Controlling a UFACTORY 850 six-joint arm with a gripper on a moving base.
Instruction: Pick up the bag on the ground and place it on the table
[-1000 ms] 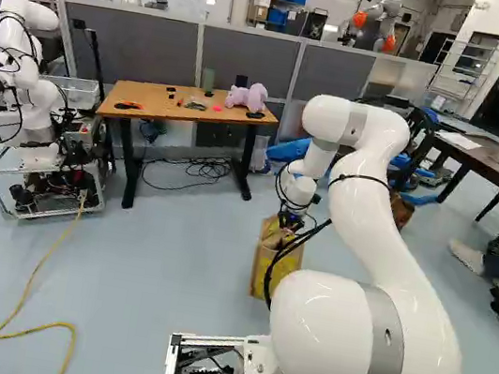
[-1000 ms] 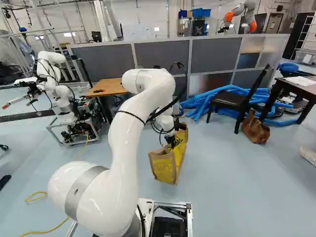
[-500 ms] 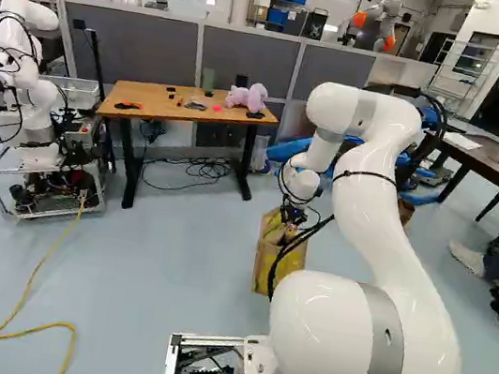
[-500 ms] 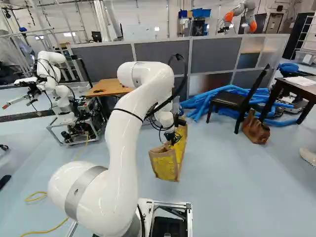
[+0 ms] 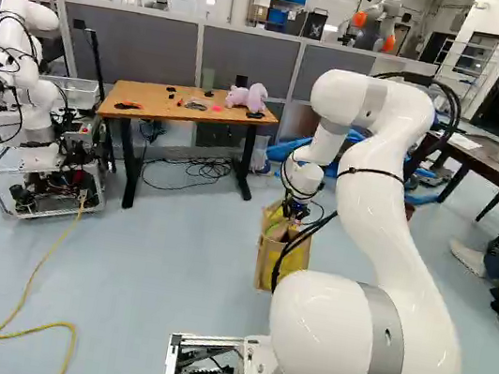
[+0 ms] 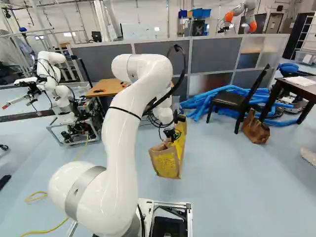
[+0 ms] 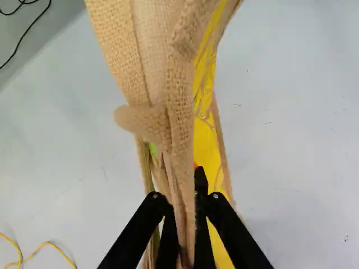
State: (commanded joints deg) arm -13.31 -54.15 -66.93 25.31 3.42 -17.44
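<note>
My gripper (image 6: 172,137) is at the top of the tan and yellow bag (image 6: 166,162), which hangs upright beneath it; whether its bottom touches the floor I cannot tell. In the left base view the gripper (image 5: 295,215) is partly covered by cables, above the same bag (image 5: 271,254). In the wrist view the gripper (image 7: 182,224) is shut on a narrow fold of the bag's tan cloth (image 7: 180,129), and the yellow side runs alongside. The wooden table (image 5: 163,102) stands farther off, to the left of the bag in the left base view.
Another robot (image 5: 25,104) stands left of the table. Black cables (image 5: 197,167) lie under the table. A pink plush toy (image 5: 247,96) and small items are on its top. A chair (image 6: 237,101), brown bag (image 6: 255,128) and blue tubes (image 6: 205,101) lie to the right.
The arm has risen at its elbow and wrist, and the bag has moved slightly upward with the gripper in both base views. The base has not moved.
</note>
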